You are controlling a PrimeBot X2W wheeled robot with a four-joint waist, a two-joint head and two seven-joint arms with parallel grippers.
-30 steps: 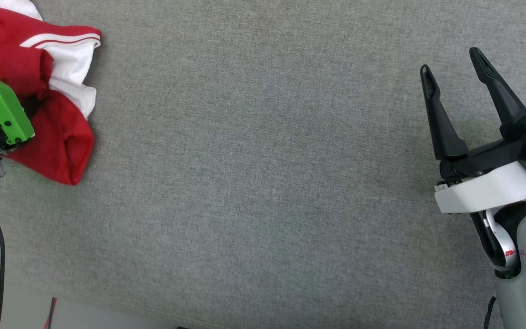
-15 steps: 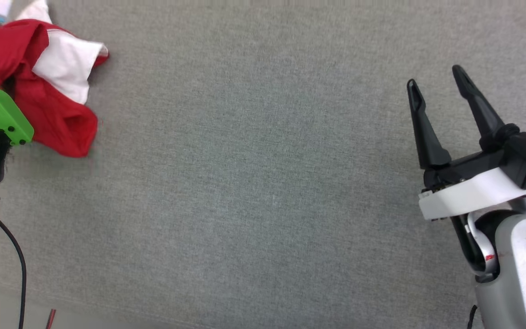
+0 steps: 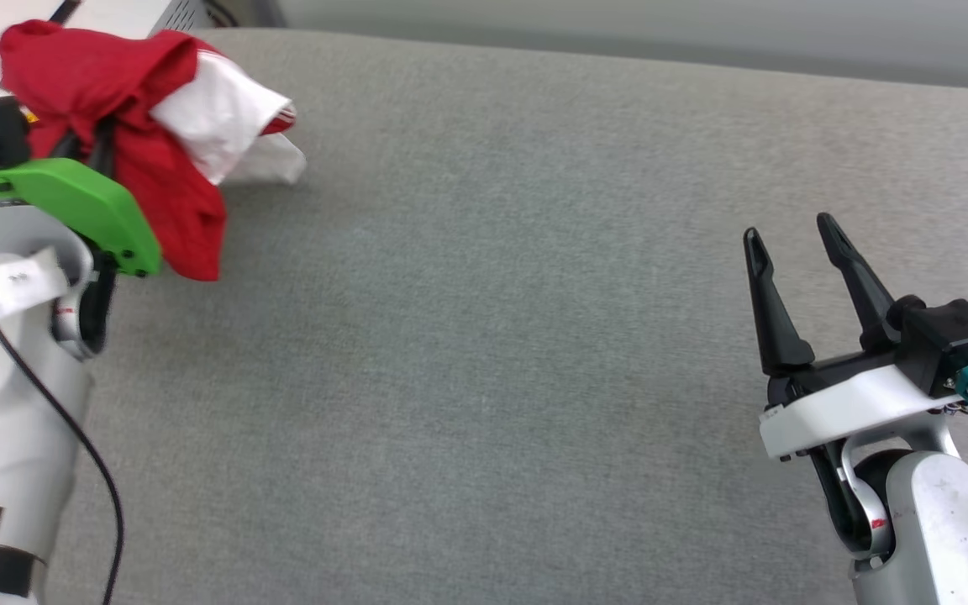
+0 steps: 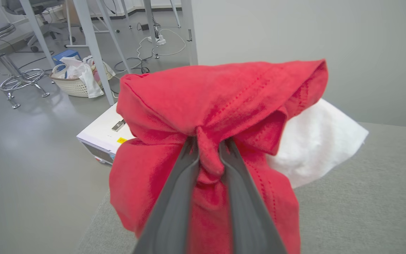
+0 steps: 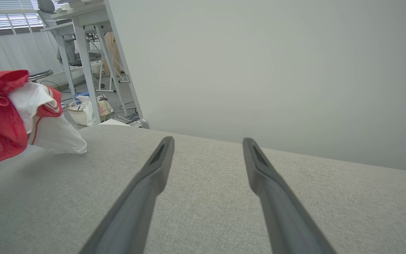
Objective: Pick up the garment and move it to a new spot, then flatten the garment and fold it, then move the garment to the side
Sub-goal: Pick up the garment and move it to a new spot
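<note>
Right now the red jersey T-shirt (image 3: 89,76) hangs in a bunch at the upper left of the head view, over the far left corner of the grey fabric-covered table (image 3: 484,353). The left gripper (image 4: 208,144) has it. In the left wrist view the two dark fingers are drawn nearly together, pinching a twisted fold of red cloth between them, and the rest of the shirt drapes over and around them.

Crumpled like this, the shirt has no clear long axis and simply falls downward from the pinch. One white sleeve (image 3: 219,113) spills out toward the right of the head view, and its lowest edge may be brushing the table, though I can't tell for sure.

The bare middle of the table lies to the right of the shirt, between the two arms, so I'd judge that is where the carry needs to go. The left arm is the one on the job. The right gripper (image 3: 788,227) sits well apart at the lower right, its jaws spread wide, holding and touching nothing.
</note>
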